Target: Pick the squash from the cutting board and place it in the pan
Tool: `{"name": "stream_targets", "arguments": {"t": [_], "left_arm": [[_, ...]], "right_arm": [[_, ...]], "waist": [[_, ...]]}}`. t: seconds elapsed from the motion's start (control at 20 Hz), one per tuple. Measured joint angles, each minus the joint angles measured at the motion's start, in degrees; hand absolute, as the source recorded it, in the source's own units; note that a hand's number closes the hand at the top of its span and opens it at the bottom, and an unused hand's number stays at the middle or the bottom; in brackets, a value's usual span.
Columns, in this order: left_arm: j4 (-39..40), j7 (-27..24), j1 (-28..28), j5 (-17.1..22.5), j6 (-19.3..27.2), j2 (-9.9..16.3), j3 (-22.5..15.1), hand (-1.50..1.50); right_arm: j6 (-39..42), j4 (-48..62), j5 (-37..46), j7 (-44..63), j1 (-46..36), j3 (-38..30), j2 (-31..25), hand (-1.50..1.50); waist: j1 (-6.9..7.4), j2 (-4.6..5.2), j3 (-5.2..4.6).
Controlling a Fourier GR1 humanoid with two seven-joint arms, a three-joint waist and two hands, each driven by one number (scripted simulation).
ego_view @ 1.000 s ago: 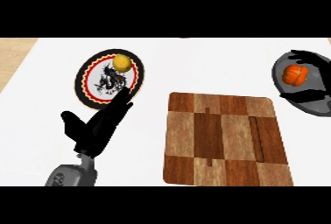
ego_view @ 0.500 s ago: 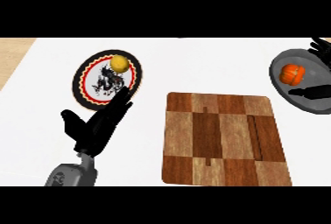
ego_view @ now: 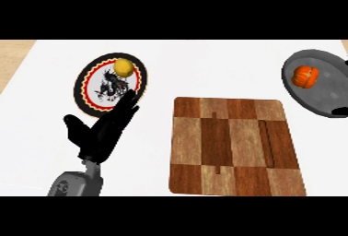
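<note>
The orange squash (ego_view: 306,76) lies inside the grey pan (ego_view: 327,94) at the far right, with nothing touching it. The wooden cutting board (ego_view: 231,144) in the middle carries nothing. Of my right hand (ego_view: 340,111) only a small black tip shows at the right edge, just over the pan's lower rim and below the squash. My left hand (ego_view: 102,132) rests open at the lower left, fingers pointing up toward the plate, left of the board.
A round patterned plate (ego_view: 98,94) with a yellow fruit (ego_view: 124,67) on its upper part sits at the upper left, just beyond my left hand's fingertips. The white counter ends at a tan strip along the left.
My right hand, which was beside the squash in the pan a second ago, has let it go and drawn back to the right, almost out of view. The left hand has not moved.
</note>
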Motion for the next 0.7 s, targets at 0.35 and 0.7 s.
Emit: {"name": "stream_targets", "arguments": {"t": [0.35,0.7], "left_arm": [[0.2,-0.2,0.4,0.2,-0.1,0.4,0.7,0.00],[-0.2,-0.3,1.6,0.6,-0.5,0.5,0.7,0.00]], "right_arm": [[4.4,-2.0,-0.2,1.7,1.9,0.4,-3.4,-1.50],[6.4,-4.5,-0.6,2.5,3.8,1.0,-4.7,-1.50]], "waist": [[-0.69,-0.22,0.12],[-0.86,-0.55,0.16]]}}
